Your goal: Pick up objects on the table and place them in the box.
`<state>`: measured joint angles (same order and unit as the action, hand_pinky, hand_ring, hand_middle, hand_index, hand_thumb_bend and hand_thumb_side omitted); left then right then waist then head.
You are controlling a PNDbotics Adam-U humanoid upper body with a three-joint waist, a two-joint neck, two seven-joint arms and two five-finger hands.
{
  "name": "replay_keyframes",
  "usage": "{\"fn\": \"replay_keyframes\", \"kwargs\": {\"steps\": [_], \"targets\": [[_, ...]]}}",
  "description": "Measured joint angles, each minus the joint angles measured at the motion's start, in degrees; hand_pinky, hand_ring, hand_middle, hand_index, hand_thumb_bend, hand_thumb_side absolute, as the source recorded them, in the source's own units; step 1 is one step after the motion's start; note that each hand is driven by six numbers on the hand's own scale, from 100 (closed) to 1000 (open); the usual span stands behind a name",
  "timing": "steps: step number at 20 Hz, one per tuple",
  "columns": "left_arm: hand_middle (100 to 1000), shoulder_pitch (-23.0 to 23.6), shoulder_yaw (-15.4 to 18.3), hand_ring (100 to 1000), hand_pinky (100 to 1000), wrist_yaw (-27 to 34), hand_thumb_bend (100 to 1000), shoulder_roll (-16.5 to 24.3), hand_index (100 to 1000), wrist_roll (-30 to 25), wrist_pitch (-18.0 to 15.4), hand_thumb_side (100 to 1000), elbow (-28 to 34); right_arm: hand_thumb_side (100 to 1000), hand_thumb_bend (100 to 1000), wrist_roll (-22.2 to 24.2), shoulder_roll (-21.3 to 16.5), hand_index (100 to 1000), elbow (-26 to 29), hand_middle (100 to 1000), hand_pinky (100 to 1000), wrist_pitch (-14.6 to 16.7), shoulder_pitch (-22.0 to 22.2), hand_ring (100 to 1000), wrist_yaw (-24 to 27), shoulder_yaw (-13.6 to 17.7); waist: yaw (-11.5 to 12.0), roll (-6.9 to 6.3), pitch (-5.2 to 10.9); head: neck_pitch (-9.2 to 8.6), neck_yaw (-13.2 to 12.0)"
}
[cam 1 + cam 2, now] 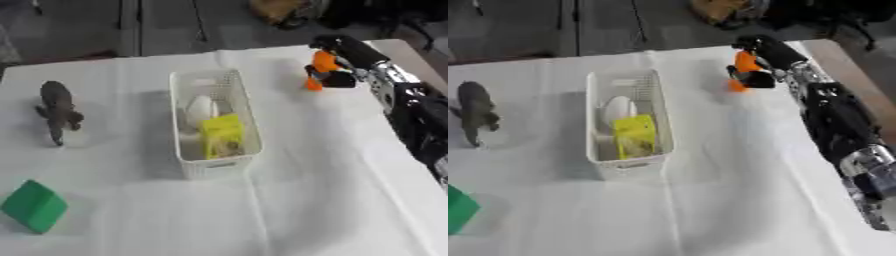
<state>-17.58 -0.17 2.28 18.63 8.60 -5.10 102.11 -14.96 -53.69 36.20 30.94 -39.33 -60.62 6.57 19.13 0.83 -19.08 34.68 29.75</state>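
Observation:
A white slatted box (248, 131) stands mid-table, holding a white rounded object (200, 107) and a yellow packet (222, 135). My right hand (337, 55) is at the far right of the table, fingers open around an orange object (322, 67) whose lower end is near or on the cloth. A grey-brown dinosaur figure (59, 109) lies on the left side. A green block (34, 205) sits near the front left corner. My left hand shows in neither view.
A white cloth (332, 190) covers the table. My right arm (837, 125) runs along the table's right edge. Beyond the far edge lies dark floor with stand legs and bags.

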Motion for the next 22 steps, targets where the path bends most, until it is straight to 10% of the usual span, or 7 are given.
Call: {"fn": "replay_keyframes", "kwargs": {"steps": [10, 11, 14, 17, 22], "targets": [[690, 0.0, 0.0, 711, 647, 0.2, 200, 0.0, 777, -0.2, -0.1, 1000, 0.0, 899, 241, -0.7, -0.2, 953, -1.1, 938, 951, -0.6, 0.6, 955, 1.2, 0.4, -0.1, -0.25, 0.00, -0.01, 0.0], [690, 0.0, 0.0, 711, 647, 0.2, 200, 0.0, 777, -0.2, -0.1, 1000, 0.0, 823, 211, -0.6, -0.3, 928, -1.1, 905, 799, -0.6, 0.6, 894, 1.4, 0.4, -0.2, -0.31, 0.00, -0.01, 0.0], [690, 0.0, 0.0, 711, 647, 0.2, 199, 0.0, 777, -0.2, -0.1, 1000, 0.0, 729, 176, -0.2, -0.3, 916, -1.4, 886, 728, -0.3, 0.6, 855, 2.7, 0.5, -0.3, -0.35, 0.00, -0.01, 0.0], [691, 0.0, 0.0, 712, 648, 0.2, 199, 0.0, 777, -0.2, -0.1, 1000, 0.0, 192, 149, 0.8, -0.5, 865, -1.8, 808, 460, -0.2, 0.5, 687, 4.4, 0.8, -0.5, -0.39, 0.03, -0.01, 0.0], [691, 0.0, 0.0, 712, 649, 0.2, 197, 0.0, 777, -0.2, -0.1, 1000, 0.0, 125, 130, 2.3, -0.5, 764, -2.5, 715, 262, 0.3, 0.5, 534, 8.7, 1.2, -1.0, -0.62, 0.03, -0.02, 0.0]]}}
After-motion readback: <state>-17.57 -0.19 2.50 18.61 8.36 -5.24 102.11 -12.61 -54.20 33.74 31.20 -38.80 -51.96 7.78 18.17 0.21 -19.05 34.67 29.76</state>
